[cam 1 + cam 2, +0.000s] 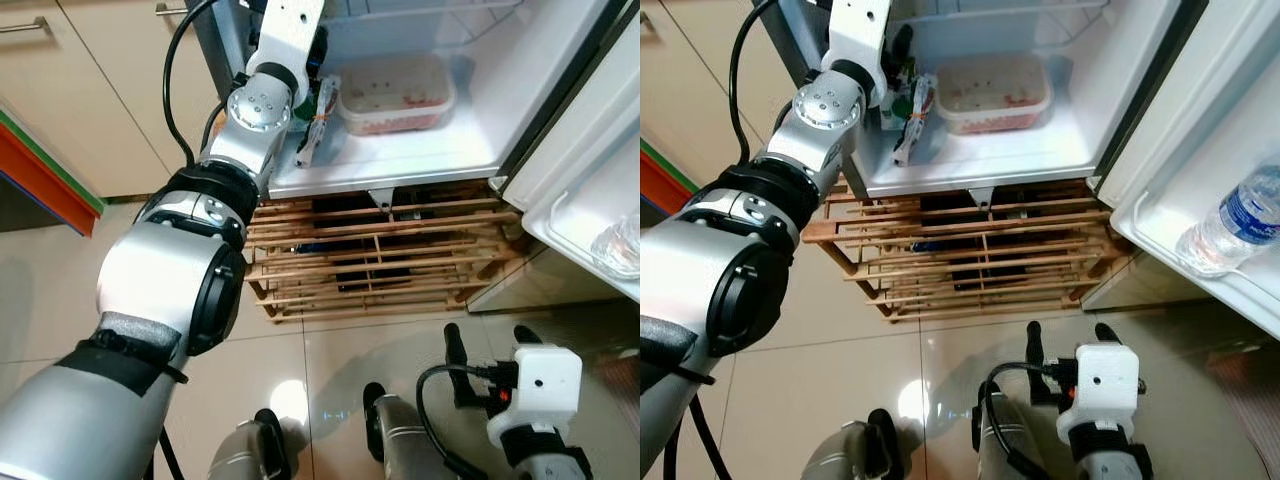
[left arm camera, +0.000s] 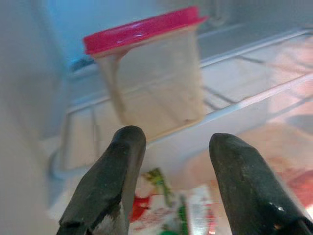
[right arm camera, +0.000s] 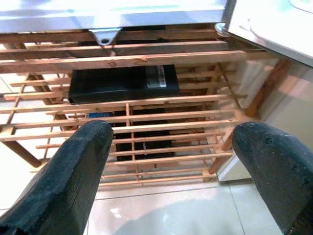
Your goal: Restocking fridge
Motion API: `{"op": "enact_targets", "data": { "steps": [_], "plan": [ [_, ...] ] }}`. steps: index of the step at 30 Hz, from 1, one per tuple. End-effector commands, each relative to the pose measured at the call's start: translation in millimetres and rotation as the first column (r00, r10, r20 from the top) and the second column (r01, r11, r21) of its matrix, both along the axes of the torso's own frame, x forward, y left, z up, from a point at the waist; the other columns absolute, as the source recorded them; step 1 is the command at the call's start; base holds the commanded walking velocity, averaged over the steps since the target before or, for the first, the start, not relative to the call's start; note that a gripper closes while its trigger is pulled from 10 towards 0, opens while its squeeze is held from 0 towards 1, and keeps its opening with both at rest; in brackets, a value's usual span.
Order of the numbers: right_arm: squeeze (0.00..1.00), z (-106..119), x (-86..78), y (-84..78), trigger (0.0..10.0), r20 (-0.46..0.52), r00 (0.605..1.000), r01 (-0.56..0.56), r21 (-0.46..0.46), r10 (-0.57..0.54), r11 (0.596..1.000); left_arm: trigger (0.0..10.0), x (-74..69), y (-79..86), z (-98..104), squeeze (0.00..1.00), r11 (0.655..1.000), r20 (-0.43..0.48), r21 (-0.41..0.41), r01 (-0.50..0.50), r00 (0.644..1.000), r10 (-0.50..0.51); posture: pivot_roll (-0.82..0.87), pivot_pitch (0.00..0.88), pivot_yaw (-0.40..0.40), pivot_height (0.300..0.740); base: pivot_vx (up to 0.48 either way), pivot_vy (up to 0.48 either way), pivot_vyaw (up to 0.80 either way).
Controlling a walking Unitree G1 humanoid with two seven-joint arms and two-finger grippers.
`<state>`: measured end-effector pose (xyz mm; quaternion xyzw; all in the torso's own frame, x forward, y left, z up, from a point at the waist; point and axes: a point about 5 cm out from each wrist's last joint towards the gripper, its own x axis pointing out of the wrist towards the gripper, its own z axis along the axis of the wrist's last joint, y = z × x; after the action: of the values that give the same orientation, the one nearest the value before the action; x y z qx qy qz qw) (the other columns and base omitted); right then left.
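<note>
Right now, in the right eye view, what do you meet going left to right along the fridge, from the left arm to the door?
Left arm → packet → food tub → water bottle in the door shelf.

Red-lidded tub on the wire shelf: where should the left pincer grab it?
Grip the red-lidded tub across its side walls, just under the overhanging lid, coming straight in from the front. It stands upright at the wire shelf edge, facing the open left pincer.
</note>
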<state>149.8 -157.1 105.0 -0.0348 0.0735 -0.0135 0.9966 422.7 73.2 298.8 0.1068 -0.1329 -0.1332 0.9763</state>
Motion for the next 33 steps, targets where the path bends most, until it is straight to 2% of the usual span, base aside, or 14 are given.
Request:
{"op": "enact_targets", "data": {
  "steps": [1, 3, 4, 6, 8, 12, 16, 19, 25, 26, 27, 31, 32, 33],
  "plan": [
    [0.0, -7, 0.0, -1.4, 10.0, -0.032, 0.999, 0.007, 0.001, -0.007, 1.0, 10.0, 0.5, 1.5, -16, 0.0, 0.998, -0.088, -0.056, 0.03, 0.996, -0.035, -0.33, 0.206, 0.065, 0.74, 0.0, 0.0, 0.0],
    [0.0, -7, 1.6, -1.3, 10.0, -0.03, 1.0, 0.006, 0.001, -0.006, 1.0, 10.0, 0.3, 0.3, -22, 0.0, 0.997, -0.117, -0.069, 0.042, 0.992, -0.05, -0.33, 0.206, 0.065, 0.74, 0.0, 0.0, 0.0],
    [0.0, -9, 8.2, 0.3, 10.0, -0.021, 1.0, -0.002, 0.008, 0.002, 1.0, 10.0, -2.1, -3.9, -47, 0.0, 0.995, -0.208, -0.072, 0.062, 0.975, -0.075, -0.3, 0.187, 0.065, 0.74, 0.0, 0.0, 0.0],
    [0.0, -9, 10.3, 1.0, 10.0, -0.018, 1.0, -0.005, 0.011, 0.005, 1.0, 10.0, -3.6, -5.2, -58, 0.0, 0.995, -0.244, -0.075, 0.066, 0.966, -0.083, -0.3, 0.187, 0.065, 0.74, 0.0, 0.0, 0.0],
    [0.0, -10, 16.9, 3.9, 10.0, -0.006, 1.0, -0.019, 0.019, 0.019, 1.0, 10.0, -9.2, -6.7, -91, 0.0, 0.994, -0.358, -0.103, 0.043, 0.931, -0.078, -0.28, 0.173, 0.061, 0.74, 0.0, 0.0, 0.0],
    [0.0, -10, 23.1, 4.2, 10.0, 0.005, 1.0, -0.031, 0.019, 0.031, 0.999, 10.0, -15.2, -9.5, -112, 0.0, 0.993, -0.404, -0.111, 0.043, 0.911, -0.085, -0.27, 0.162, 0.059, 0.74, 0.0, 0.0, 0.0],
    [0.0, -9, 28.3, 2.5, 10.0, 0.025, 0.999, -0.032, 0.016, 0.031, 0.999, 10.0, -19.2, -13.5, -115, 0.0, 0.984, -0.358, -0.159, 0.077, 0.925, -0.13, -0.27, 0.147, 0.064, 0.74, 0.0, 0.0, 0.0],
    [0.0, -9, 34.0, 1.5, 10.0, 0.037, 0.999, -0.022, 0.017, 0.021, 1.0, 10.0, -26.8, -16.2, -112, 0.0, 0.978, -0.229, -0.151, 0.144, 0.958, -0.176, -0.25, 0.124, 0.072, 0.74, 0.0, 0.0, 0.0],
    [0.0, -13, 42.8, 4.8, 10.0, 0.048, 0.998, -0.03, 0.025, 0.028, 0.999, 10.0, -56.4, -19.8, -124, 0.0, 0.954, -0.121, -0.135, 0.269, 0.951, -0.285, -0.22, 0.096, 0.085, 0.74, 0.0, 0.0, 0.0],
    [0.0, -13, 48.3, 6.7, 10.0, 0.06, 0.998, -0.039, 0.028, 0.037, 0.999, 10.0, -78.7, -16.0, -137, 0.0, 0.945, -0.099, -0.099, 0.311, 0.942, -0.32, -0.2, 0.079, 0.089, 0.74, 0.0, 0.0, 0.0],
    [0.0, -13, 48.3, 6.7, 10.0, 0.06, 0.998, -0.039, 0.028, 0.037, 0.999, 10.0, -78.7, -16.0, -137, 0.0, 0.945, -0.099, -0.099, 0.311, 0.942, -0.32, -0.2, 0.079, 0.089, 0.74, 0.0, 0.0, 0.0],
    [0.0, -10, 57.2, 6.8, 10.0, 0.088, 0.995, -0.041, 0.029, 0.039, 0.999, 10.0, -110.9, 5.7, -160, 0.0, 0.945, -0.085, -0.013, 0.327, 0.941, -0.327, -0.18, 0.049, 0.09, 0.74, 0.0, 0.0, 0.0],
    [0.0, -9, 62.9, 5.1, 10.0, 0.102, 0.994, -0.04, 0.026, 0.037, 0.999, 10.0, -128.7, 36.0, -179, 0.0, 0.968, -0.106, 0.062, 0.245, 0.966, -0.237, -0.17, 0.031, 0.085, 0.74, 0.0, 0.0, 0.0],
    [0.0, -9, 62.9, 5.1, 10.0, 0.102, 0.994, -0.04, 0.026, 0.037, 0.999, 10.0, -128.7, 36.0, -179, 0.0, 0.968, -0.106, 0.062, 0.245, 0.966, -0.237, -0.17, 0.031, 0.085, 0.74, 0.0, 0.0, 0.0]
  ]
}}
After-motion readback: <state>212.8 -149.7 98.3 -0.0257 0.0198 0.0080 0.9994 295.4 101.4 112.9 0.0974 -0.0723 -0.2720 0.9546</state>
